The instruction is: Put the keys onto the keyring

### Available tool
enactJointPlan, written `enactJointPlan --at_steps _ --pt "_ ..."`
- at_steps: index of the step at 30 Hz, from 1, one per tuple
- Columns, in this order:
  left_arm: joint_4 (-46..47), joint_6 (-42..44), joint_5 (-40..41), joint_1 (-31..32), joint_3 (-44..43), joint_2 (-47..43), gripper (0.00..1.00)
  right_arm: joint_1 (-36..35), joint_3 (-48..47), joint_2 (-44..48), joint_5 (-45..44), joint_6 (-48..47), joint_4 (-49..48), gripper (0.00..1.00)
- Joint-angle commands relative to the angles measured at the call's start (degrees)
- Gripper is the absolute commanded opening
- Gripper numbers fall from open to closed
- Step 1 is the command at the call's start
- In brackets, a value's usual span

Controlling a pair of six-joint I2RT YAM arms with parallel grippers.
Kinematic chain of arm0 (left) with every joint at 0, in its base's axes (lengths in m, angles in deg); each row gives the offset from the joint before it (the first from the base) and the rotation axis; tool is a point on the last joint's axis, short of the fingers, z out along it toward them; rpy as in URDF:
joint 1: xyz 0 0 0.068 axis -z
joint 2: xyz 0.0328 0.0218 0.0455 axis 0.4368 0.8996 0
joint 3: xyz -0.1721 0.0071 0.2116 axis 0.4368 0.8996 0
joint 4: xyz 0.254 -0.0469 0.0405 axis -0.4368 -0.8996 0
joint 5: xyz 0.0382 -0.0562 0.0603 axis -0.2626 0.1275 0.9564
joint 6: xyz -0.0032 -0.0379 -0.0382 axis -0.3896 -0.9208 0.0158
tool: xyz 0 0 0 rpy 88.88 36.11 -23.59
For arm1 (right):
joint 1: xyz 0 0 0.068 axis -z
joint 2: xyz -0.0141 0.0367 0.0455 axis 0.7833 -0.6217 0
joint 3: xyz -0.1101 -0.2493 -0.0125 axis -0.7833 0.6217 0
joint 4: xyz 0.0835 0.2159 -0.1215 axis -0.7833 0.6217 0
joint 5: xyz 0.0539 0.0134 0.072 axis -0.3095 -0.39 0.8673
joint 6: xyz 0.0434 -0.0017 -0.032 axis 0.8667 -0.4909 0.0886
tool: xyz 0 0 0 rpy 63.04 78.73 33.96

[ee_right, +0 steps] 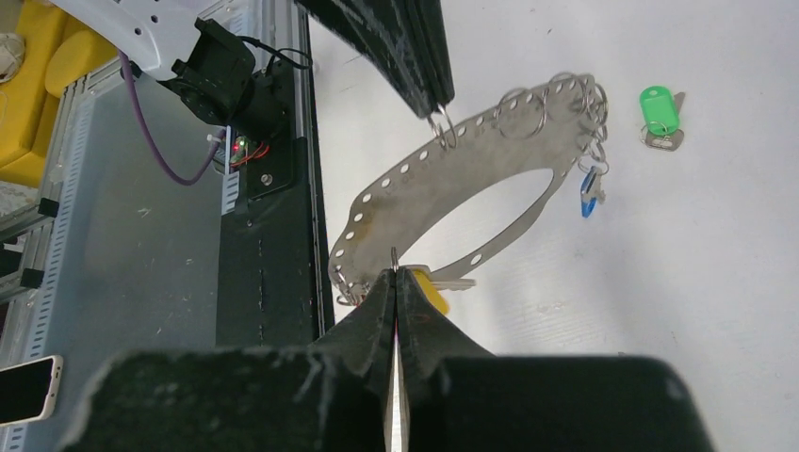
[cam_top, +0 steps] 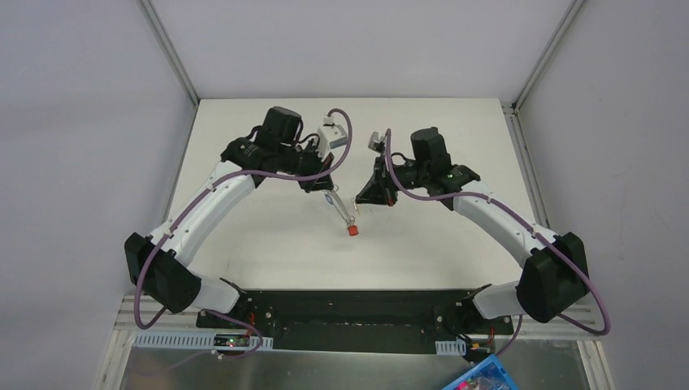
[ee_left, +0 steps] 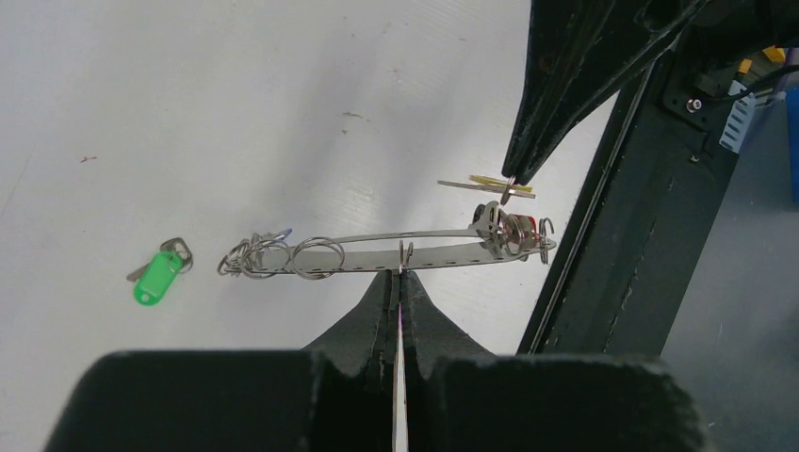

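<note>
The keyring is a perforated metal band bent into a loop, carrying several small split rings. My left gripper is shut on one of these rings and holds the band above the table; it also shows in the top view. My right gripper is shut on the ring of the yellow key, right at the band's near end. The red key hangs at the band's low end. The blue key hangs from a ring on the band. The green key lies loose on the table.
The white table has a black base rail along its near edge. Both arms meet over the middle of the table. A phone lies on the metal shelf below the table edge.
</note>
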Motion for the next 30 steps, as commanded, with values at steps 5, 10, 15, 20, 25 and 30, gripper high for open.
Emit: enactJointPlan --at_steps 5,10,15,20,25,30 --pt "4.58 -1.32 -2.40 3.55 -1.12 1.09 0.00 1.34 1.19 1.93 3.08 4.99 -6.56 0.00" --pt "6.67 -2.33 -2.72 4.47 0.19 1.09 0.00 1.39 2.71 1.23 4.20 8.81 -11.86 0.00" --pt "7.53 -3.27 -3.05 4.99 0.56 1.61 0.00 1.52 3.36 0.47 4.92 12.07 -15.02 0.00" --pt "7.81 -3.41 -3.09 5.37 0.92 1.79 0.00 1.78 3.75 0.32 4.88 13.82 -17.06 0.00" --pt "7.85 -3.55 -3.23 5.82 0.93 1.88 0.00 2.43 4.14 -0.33 4.05 16.48 -19.32 0.00" --pt "7.92 -3.48 -2.98 6.09 0.78 1.97 0.00 2.50 4.03 -1.17 3.19 17.23 -19.49 0.00"
